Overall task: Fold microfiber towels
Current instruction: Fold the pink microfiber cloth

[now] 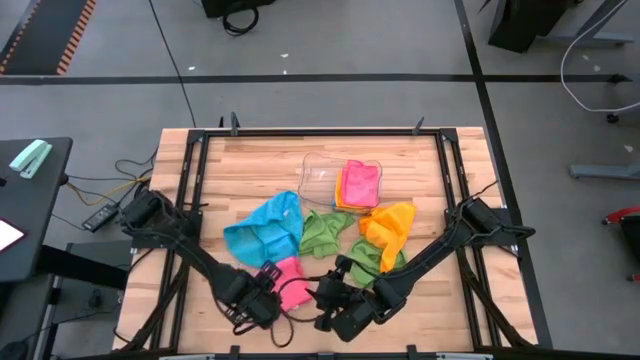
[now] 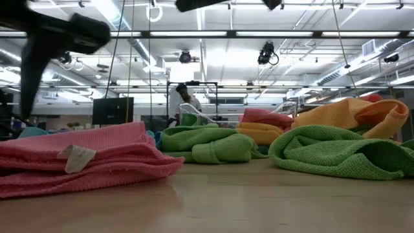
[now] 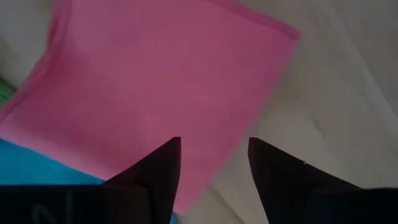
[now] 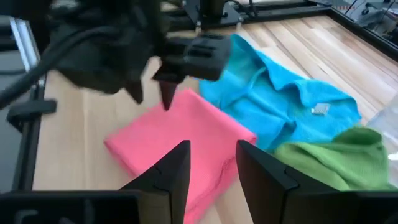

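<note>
Now folded pink towel (image 4: 180, 140) flat on table, left gripper (image 3: 214, 158) parted above it, right gripper (image 4: 211, 163) parted nearby.

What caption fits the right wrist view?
Folded pink towel under both open grippers, left and right, beside crumpled blue towel.

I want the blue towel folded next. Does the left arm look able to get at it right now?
Probably yes. The left gripper hangs open over the folded pink towel, and the blue towel lies right beside that, uncovered on top. Only a green towel touches its far edge.
</note>
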Robot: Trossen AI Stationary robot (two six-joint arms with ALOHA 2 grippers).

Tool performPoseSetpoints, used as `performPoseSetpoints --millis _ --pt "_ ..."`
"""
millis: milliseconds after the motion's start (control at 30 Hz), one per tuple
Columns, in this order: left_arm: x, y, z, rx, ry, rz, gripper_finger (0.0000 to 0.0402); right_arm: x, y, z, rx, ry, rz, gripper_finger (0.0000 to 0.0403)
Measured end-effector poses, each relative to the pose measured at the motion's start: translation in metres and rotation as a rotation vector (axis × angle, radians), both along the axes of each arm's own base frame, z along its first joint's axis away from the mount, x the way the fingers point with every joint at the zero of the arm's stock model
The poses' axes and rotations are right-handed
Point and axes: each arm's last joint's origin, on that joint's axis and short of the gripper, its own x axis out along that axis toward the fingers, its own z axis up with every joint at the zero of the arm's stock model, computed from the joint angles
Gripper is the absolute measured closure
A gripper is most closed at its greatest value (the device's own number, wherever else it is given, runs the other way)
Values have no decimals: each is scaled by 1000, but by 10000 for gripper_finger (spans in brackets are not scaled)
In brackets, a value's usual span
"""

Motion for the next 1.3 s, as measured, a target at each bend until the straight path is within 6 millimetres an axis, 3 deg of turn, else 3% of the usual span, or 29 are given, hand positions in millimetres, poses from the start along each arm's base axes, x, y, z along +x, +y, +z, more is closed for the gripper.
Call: performPoseSetpoints --millis 233,367,533,733,1033,1300 --pt "-24 -31 -15 216 -110 -194 203 11 -21 -18 58 -33 -10 265" --pt "-28 -40 -27 289 -134 -241 182 14 -28 -23 61 -27 -11 265" --pt "-28 -42 -41 418 -189 -233 163 18 -32 -21 65 -42 9 265" --pt "-30 -40 -55 493 -112 -293 178 18 -30 -21 69 -43 16 265" --pt "-37 -35 -42 482 -55 -308 195 16 -26 -21 80 -44 27 265" --pt "-31 -38 -52 466 -68 -327 196 15 -23 -20 96 -59 28 265"
